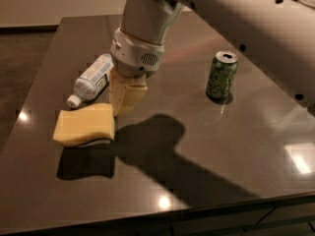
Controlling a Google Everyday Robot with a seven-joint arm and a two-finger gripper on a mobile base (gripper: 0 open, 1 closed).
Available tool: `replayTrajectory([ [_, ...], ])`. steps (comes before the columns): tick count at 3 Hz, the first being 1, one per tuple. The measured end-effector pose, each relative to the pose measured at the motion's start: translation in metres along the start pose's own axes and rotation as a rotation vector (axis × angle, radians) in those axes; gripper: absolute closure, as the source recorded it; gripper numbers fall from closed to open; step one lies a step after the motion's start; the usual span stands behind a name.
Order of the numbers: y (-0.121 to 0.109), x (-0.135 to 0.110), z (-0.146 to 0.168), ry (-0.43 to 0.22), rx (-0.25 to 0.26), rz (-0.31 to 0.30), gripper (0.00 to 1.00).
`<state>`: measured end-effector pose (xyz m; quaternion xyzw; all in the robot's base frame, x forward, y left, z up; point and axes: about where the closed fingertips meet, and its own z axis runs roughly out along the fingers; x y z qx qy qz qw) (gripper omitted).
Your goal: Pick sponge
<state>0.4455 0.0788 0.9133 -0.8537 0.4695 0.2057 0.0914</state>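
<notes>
The sponge (83, 125), a pale yellow foam block, sticks out to the left of my gripper (121, 108) at the front left of the dark table (211, 146). The gripper points down from the big white arm, and its pale yellow finger pads (129, 93) are closed on the sponge's right end. The sponge hangs roughly level, a little above the table, with its shadow lying below it. The grip point itself is partly hidden behind the pads.
A plastic bottle (92, 79) lies on its side just behind the sponge, left of the gripper. A green can (221, 75) stands upright to the right. The arm's shadow covers the table's front middle. The table's front edge is near.
</notes>
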Motion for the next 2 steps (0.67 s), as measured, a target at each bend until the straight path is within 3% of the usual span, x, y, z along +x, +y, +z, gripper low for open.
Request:
replayTrajectory([
  [1, -0.0171, 0.0044, -0.0266, -0.053, 0.071, 0.010, 1.00],
  [2, -0.0239, 0.0010, -0.0269, -0.060, 0.097, 0.008, 1.00],
])
